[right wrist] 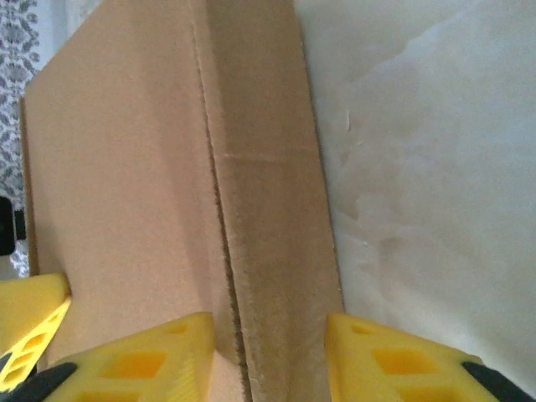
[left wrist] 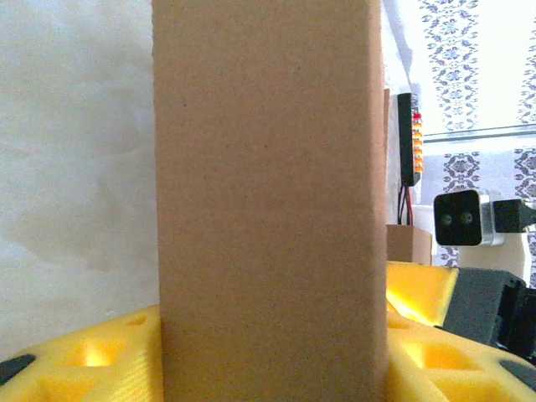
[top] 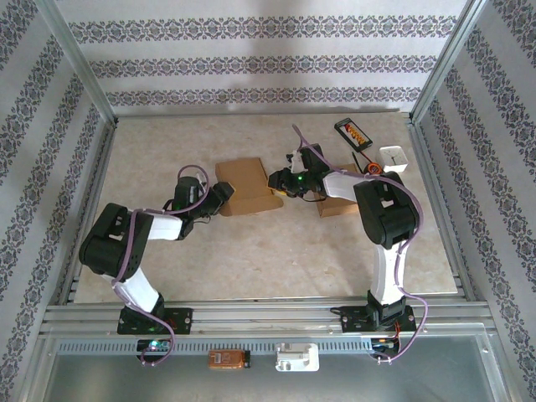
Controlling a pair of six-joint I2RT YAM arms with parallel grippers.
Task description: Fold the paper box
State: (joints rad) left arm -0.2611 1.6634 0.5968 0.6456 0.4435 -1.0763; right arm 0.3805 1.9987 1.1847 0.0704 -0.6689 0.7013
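Stretched in low from the left base, elbow folded out over the table (top: 276, 260), with the left gripper (top: 220, 198) brought up against the left end of the paper box (top: 245, 177), near the middle of the table. Seen from the left wrist: yellow fingers (left wrist: 79, 360) on either side of a brown wall of the box, jaws partly apart, no gap visible between finger and cardboard; impossible to tell whether pressing or merely flanking. Bent over from the right base, forearm doubled back toward the centre, with the right gripper (top: 280, 181) at the box's right end. From the right wrist: fingers (right wrist: 402, 360) set apart, open across the narrow creased strip along the box's edge, clamping nothing. Hard to place: a yellow wedge (right wrist: 29, 322) at the lower left corner of that view. Partly covered by the right forearm: a second cardboard piece (top: 342, 207). Cut off by both wrist frames: the rest of the box beyond the near panels. Hidden behind cardboard in the left wrist view: the inner faces of the fingers
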